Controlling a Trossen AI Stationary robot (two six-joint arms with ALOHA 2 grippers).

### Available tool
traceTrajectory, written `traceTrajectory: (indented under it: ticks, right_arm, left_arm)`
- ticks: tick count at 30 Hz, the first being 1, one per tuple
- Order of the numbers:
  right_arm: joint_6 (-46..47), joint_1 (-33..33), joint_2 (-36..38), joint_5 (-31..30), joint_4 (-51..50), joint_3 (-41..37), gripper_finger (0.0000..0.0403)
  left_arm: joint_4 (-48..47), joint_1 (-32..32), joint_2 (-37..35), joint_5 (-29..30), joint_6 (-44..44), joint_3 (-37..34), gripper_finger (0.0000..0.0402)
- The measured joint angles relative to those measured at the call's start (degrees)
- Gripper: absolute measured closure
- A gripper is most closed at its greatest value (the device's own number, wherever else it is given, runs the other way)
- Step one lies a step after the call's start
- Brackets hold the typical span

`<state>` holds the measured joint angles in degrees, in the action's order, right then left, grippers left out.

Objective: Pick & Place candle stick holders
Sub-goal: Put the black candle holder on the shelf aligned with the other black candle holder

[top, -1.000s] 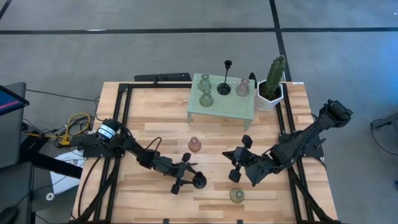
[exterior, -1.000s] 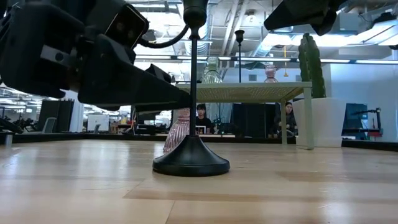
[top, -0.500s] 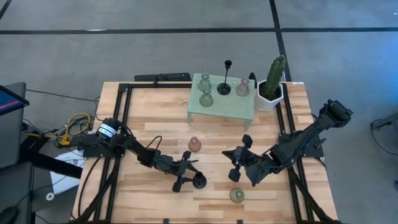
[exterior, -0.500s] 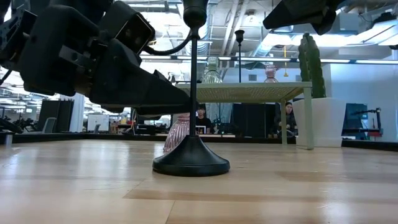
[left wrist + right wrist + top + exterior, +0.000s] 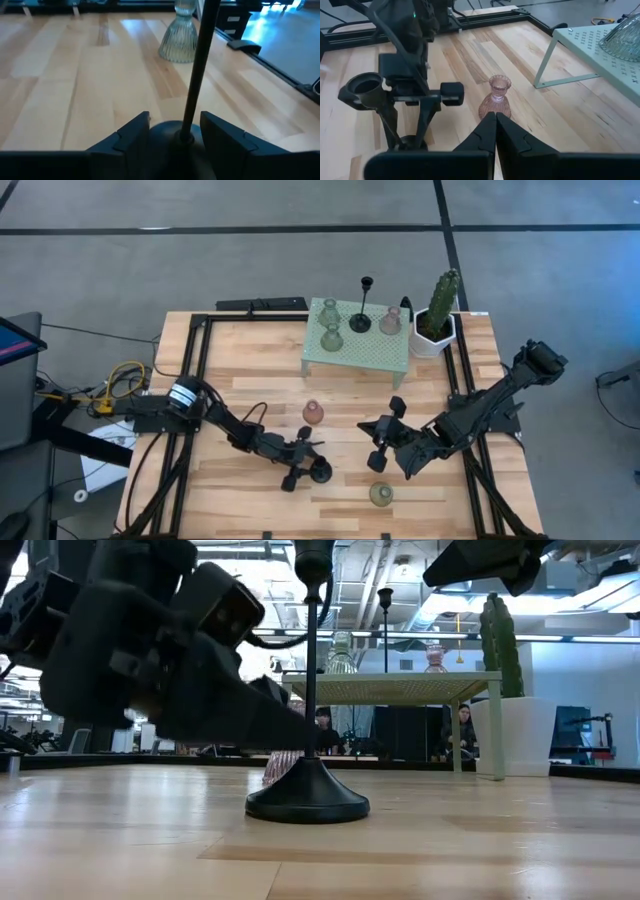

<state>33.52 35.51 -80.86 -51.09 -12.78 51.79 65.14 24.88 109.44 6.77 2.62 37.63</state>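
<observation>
The left gripper (image 5: 308,462) sat low on the table (image 5: 250,360), its fingers (image 5: 132,131) spread either side of the tall black candle holder (image 5: 320,471) near the front middle, not yet closed on the stem, so the step looked like the approach to a grasp; next it would need to close squarely on the thin stem, which could tip. The right gripper (image 5: 383,446) waited just right of centre with fingers shut and empty. The left wrist view alone showed the gaps between fingers and stem, while the overhead view alone showed the whole layout: the green mesh stand (image 5: 357,352) at the back with four holders on it, plus a pink holder (image 5: 313,413) and a green holder (image 5: 381,494) loose on the table.
</observation>
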Motion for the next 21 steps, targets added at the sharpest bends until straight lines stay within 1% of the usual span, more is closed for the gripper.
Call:
traceTrajectory:
  ticks: [7, 10, 13, 21]
  right_arm:
    - [0.0, 0.1, 0.0, 0.0, 0.0, 0.0, 0.0403]
    - [-0.4, 0.1, 0.0, 0.0, -0.1, 0.0, 0.0403]
    - [-0.5, 0.1, 0.0, 0.0, -0.1, 0.0, 0.0403]
    - [-0.5, 0.1, 0.0, 0.0, 0.0, 0.0, 0.0403]
  left_arm:
    - [0.1, 0.0, 0.7, -0.9, 1.1, 0.6, 0.0228]
    - [0.1, 0.0, 0.6, -0.9, 1.1, 0.6, 0.0242]
    - [0.1, 0.0, 0.6, -0.9, 1.1, 0.6, 0.027]
    - [0.1, 0.0, 0.6, -0.9, 0.4, 0.6, 0.0361]
